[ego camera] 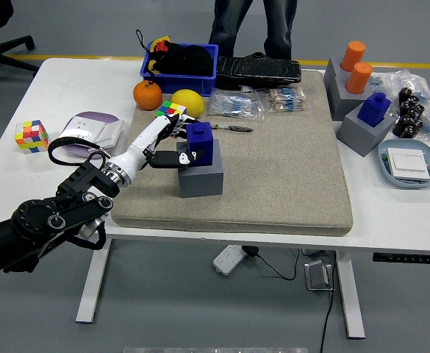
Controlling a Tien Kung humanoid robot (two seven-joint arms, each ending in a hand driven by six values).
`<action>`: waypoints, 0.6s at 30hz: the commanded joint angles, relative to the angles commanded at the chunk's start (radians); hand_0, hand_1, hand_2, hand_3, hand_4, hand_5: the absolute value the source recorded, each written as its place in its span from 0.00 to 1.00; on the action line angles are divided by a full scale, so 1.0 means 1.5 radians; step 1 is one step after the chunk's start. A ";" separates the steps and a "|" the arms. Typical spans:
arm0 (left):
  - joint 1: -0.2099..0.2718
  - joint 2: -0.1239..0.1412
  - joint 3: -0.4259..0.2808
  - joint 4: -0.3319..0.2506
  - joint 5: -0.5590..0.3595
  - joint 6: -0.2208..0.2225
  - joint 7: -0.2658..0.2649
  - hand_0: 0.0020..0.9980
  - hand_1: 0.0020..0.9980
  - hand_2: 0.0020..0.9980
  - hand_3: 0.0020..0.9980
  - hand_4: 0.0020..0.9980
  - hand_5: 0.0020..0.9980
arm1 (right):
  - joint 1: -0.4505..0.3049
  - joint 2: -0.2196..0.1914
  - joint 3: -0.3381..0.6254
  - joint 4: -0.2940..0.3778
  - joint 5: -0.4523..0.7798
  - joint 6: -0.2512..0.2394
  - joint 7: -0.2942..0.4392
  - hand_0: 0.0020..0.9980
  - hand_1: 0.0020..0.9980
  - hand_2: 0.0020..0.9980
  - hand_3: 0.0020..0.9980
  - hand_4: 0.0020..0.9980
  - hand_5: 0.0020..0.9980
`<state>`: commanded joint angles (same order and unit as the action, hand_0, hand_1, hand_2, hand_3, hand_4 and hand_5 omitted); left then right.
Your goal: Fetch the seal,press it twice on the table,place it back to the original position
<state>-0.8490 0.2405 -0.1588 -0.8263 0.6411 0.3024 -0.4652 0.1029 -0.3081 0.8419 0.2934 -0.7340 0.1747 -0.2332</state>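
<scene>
A blue seal [200, 140] stands in the top of a grey block holder [201, 179] on the tan mat [281, 169]. My left hand [178, 147] reaches in from the lower left and is shut on the seal, with the fingers behind it and the dark thumb across its front. The seal's lower part sits in or just above the holder's slot; the hand hides the contact. My right hand is out of view.
Behind the hand lie a Rubik's cube [170, 110], a lemon [187, 100], an orange [147, 94] and a blue bin [181, 60]. At the right are a second blue seal in its block [375, 110], orange cylinders [356, 66] and a tray [409, 165]. A person's legs [253, 22] show at the far edge.
</scene>
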 joint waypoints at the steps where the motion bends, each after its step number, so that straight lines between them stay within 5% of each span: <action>1: 0.000 0.001 0.001 0.000 0.000 -0.001 0.001 0.69 0.51 0.46 0.64 0.66 0.00 | 0.000 0.000 0.001 0.000 0.000 0.000 0.000 0.87 0.78 0.74 0.74 0.80 0.57; 18: -0.008 0.005 0.007 -0.003 0.009 -0.006 0.004 0.69 0.51 0.46 0.64 0.66 0.00 | 0.002 0.000 0.004 0.001 -0.001 0.000 0.000 0.87 0.78 0.74 0.74 0.80 0.57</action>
<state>-0.8615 0.2487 -0.1480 -0.8310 0.6541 0.2934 -0.4587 0.1055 -0.3084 0.8486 0.2944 -0.7358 0.1741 -0.2329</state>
